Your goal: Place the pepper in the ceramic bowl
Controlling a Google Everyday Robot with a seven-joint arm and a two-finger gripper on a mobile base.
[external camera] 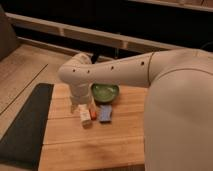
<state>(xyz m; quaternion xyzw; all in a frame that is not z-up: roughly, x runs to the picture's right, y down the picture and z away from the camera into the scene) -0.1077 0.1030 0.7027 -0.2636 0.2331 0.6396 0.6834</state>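
The pepper is a small orange-red piece lying on the wooden table, between a white bottle and a flat blue sponge. The ceramic bowl is round, glossy green and stands just behind them, partly covered by my arm. My gripper hangs from the white wrist at the bowl's left side, right above the white bottle and just left of the pepper. My arm hides much of the gripper.
My white arm reaches in from the right above the bowl, and my body fills the right side. A dark mat lies along the table's left edge. A railing runs behind.
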